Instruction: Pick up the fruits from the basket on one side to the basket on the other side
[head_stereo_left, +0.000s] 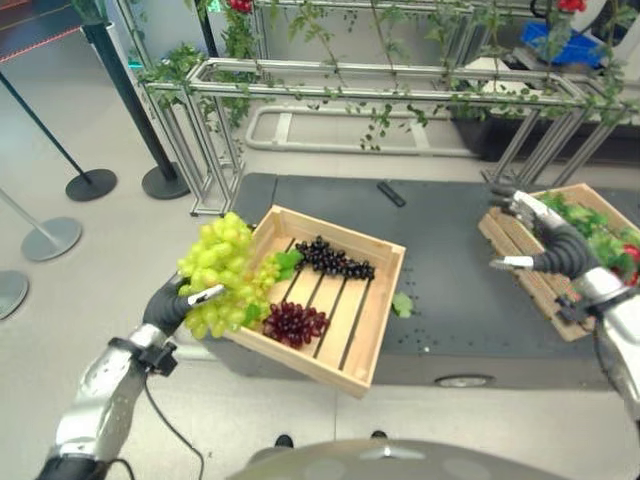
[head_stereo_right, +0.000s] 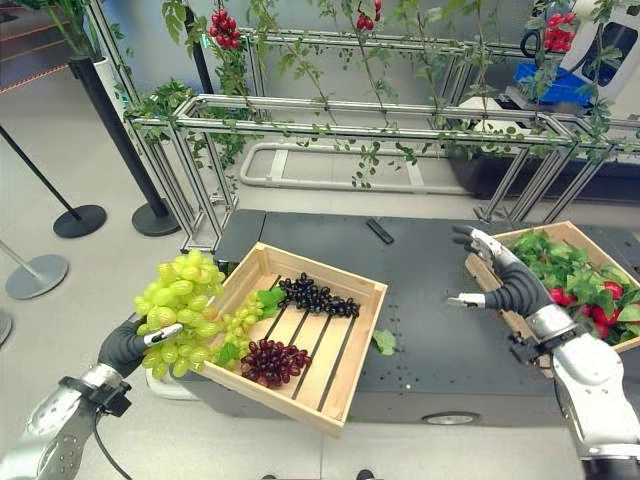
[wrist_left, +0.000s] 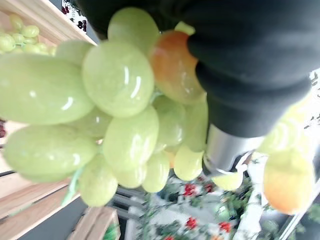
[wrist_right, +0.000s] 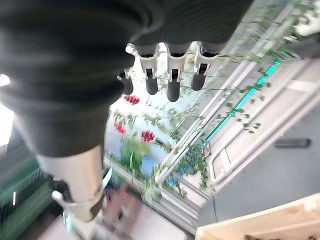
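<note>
Left eye view: your left hand (head_stereo_left: 172, 303) grips green grapes (head_stereo_left: 218, 268) over crate (head_stereo_left: 372, 290) edge; right hand (head_stereo_left: 548, 243) open, empty. Loose grip risks dropping bunch onto floor (head_stereo_left: 80, 300) during carry.

No text, label, brand, number or sign can be read anywhere in these views.
</note>
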